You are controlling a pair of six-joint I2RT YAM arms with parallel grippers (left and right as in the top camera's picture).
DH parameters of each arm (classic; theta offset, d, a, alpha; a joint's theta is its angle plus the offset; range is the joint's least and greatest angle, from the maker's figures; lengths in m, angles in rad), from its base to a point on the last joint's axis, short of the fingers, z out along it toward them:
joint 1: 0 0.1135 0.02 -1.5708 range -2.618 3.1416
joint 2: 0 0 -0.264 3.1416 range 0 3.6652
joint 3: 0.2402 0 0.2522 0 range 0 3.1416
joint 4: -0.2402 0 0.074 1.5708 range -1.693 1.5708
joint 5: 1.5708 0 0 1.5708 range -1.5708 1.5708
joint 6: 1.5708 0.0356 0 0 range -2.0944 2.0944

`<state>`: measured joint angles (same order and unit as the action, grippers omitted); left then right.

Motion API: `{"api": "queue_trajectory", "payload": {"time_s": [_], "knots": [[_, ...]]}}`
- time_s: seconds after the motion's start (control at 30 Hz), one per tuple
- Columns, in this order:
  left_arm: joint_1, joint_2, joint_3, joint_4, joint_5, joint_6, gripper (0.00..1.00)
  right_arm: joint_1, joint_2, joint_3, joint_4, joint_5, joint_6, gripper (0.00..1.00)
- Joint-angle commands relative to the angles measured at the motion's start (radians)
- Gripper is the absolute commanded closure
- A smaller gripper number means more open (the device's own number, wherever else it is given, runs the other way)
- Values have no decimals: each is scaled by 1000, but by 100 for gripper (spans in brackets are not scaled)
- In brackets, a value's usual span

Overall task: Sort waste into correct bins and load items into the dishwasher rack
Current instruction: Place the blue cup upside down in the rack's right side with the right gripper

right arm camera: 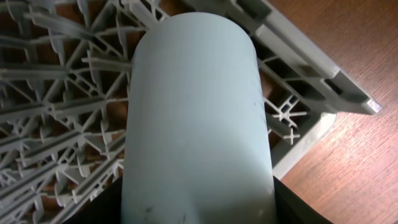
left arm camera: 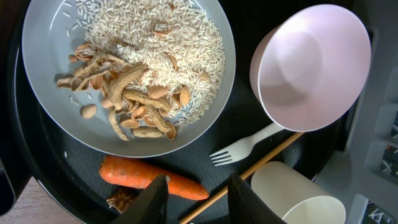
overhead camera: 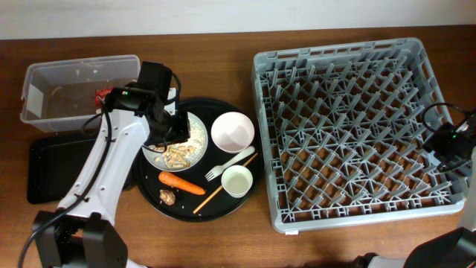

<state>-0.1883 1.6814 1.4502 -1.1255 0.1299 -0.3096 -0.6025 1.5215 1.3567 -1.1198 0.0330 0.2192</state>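
Overhead, rack (overhead camera: 349,126) fills the bench's right half. At the rear left corner sits the tub (overhead camera: 78,89), wrapper (overhead camera: 102,95) inside, black tray (overhead camera: 52,167) before it at the left edge. Mid-bench, left gripper (left arm camera: 198,198) hangs partly open over plate (left arm camera: 34,56) of rice (left arm camera: 155,56). At the rack's right edge, right gripper (overhead camera: 448,141) clamps blue cup (right arm camera: 196,118).

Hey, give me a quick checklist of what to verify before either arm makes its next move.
1. Left gripper partly open above the plate: ok.
2. Carrot unobstructed from above: ok.
3. Clear tub open on top: ok.
4. Right gripper shut on the light blue cup: ok.
5. Cup over the dishwasher rack: ok, though close to its rim.
6. Which way the cup's mouth faces: cannot tell.
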Motion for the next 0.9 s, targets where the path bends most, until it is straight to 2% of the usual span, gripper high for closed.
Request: {"api": "queue_trajectory", "payload": {"time_s": [0.0,0.2,0.27,0.33,0.47,0.53,0.73,0.87], "knots": [[3,5,4,-1,-6,14,69,-6,24,16,20,-15,26,54],[3,5,4,-2,-7,14,69,-6,111,16,36,-76,25,53],[3,5,4,-1,-7,14,69,-6,122,16,59,-106,25,32],[3,5,4,-2,-7,14,69,-6,123,16,116,-133,26,2],[3,5,4,-2,-6,14,69,-6,122,27,156,-300,26,1],[3,5,4,-2,-6,15,69,-6,117,28,149,-313,26,1],[3,5,4,-5,-7,14,69,-6,99,28,26,-267,-8,1],[3,5,4,-5,-6,14,69,-6,99,28,36,-187,-8,1]]}}
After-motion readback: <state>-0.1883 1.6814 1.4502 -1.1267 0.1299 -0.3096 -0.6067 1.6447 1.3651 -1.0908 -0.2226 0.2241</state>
